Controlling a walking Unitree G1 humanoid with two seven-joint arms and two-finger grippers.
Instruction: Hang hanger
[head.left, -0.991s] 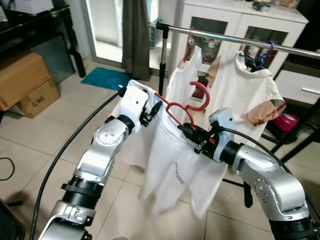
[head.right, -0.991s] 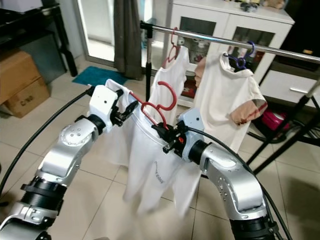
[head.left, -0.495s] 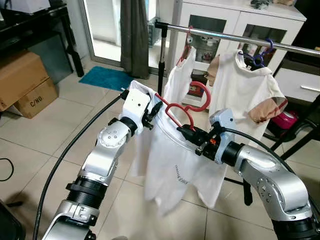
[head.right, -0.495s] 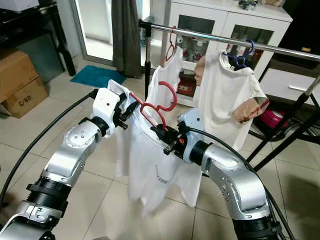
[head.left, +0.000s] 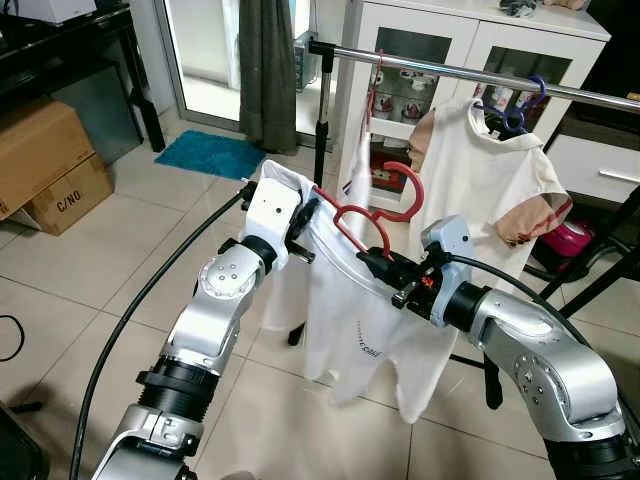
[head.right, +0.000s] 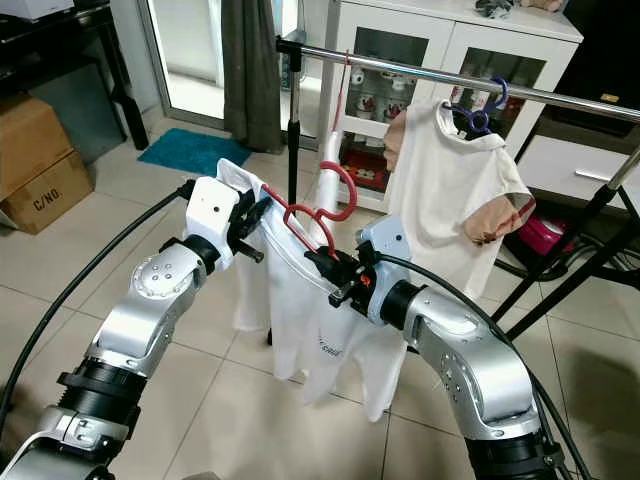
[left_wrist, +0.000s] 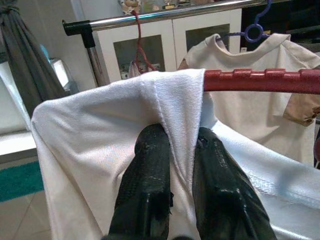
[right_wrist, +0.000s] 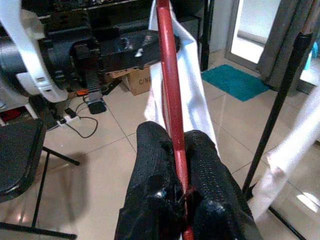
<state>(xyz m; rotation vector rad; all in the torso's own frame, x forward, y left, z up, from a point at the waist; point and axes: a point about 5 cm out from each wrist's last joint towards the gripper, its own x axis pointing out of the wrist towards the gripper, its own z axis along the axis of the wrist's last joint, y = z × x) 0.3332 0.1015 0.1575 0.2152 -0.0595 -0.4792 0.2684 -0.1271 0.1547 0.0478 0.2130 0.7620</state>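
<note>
Between both tools hangs a white T-shirt (head.left: 355, 320) on a red hanger (head.left: 372, 215). Left tool (left_wrist: 175, 150) pinches the shirt's shoulder fold; right tool (right_wrist: 177, 150) clamps the hanger's bar. Beyond them, the clothes rail (head.left: 470, 75) looks no nearer. Shirt lettering is unreadable.

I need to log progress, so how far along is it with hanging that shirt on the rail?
Done: the white shirt is already on the red hanger. In hand: the left tool is shut on the shirt's shoulder and the right tool is shut on the hanger's arm, holding both up below the rail. Left: the hook is not yet over the rail, where two other garments hang.
</note>
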